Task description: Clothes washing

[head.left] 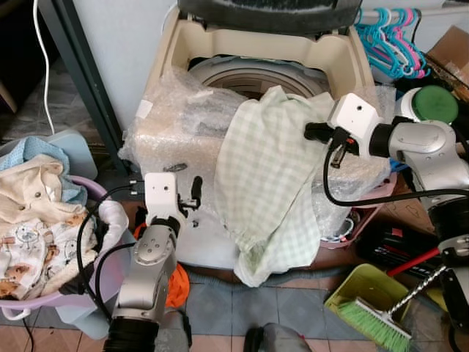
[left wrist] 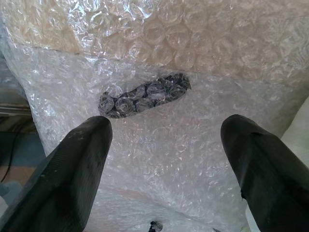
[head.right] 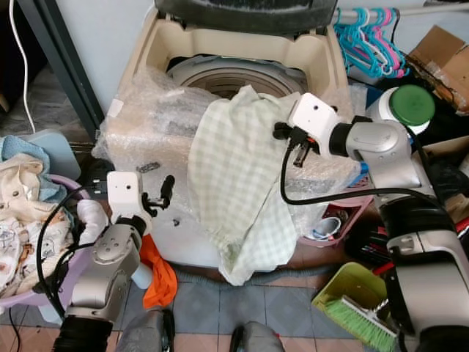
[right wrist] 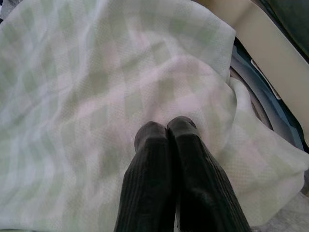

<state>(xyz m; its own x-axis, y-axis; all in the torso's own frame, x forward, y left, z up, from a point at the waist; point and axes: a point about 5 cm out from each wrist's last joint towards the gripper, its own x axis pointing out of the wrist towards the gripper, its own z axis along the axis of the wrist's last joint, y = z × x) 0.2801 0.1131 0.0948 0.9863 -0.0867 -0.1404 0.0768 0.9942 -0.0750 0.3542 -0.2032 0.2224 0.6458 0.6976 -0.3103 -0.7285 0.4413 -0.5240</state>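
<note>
Close below, my left gripper (head.left: 192, 199) hangs open. Right gripper (right wrist: 166, 131), fingers together, presses the green checked cloth (head.left: 264, 176) draped over the washer (head.left: 344, 55) rim: light, limp; pinch a bunched fold.

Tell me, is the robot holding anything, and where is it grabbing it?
The right claw is shut and presses on the green checked cloth near its top edge by the washer rim. Whether it pinches fabric cannot be told.
</note>
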